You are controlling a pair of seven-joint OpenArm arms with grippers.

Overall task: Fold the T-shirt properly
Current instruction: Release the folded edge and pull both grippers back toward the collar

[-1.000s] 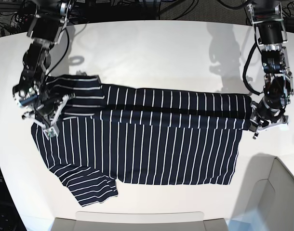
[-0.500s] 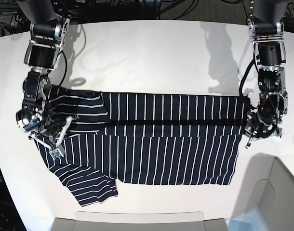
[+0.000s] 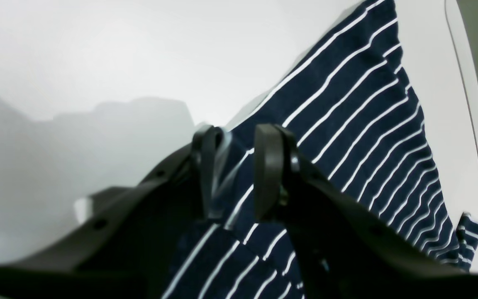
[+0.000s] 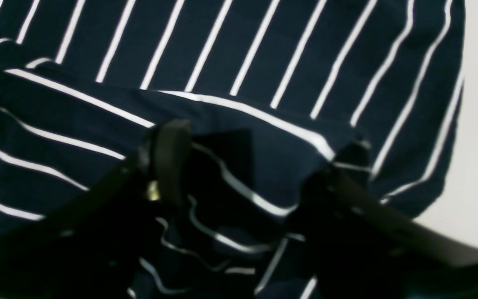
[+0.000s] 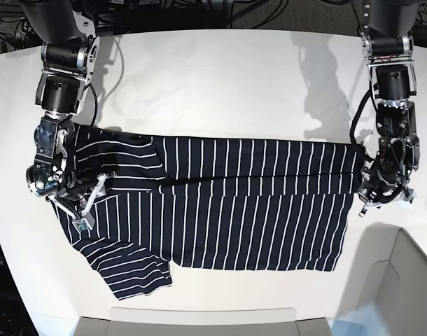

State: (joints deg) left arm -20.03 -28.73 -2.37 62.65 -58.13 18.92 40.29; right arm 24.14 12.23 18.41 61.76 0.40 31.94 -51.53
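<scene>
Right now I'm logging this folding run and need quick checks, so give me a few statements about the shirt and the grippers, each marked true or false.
1. The T-shirt is lying on the white table. True.
2. The shirt is plain red. False: it is dark navy with thin white stripes.
3. The left gripper has striped fabric between its fingers. True, in the left wrist view.
4. The right gripper is far from the shirt, over bare table. False: it is at the shirt, with fabric bunched between its fingers.
5. The shirt is already a small square bundle. False: it is spread wide, one long flap folded over.
</scene>
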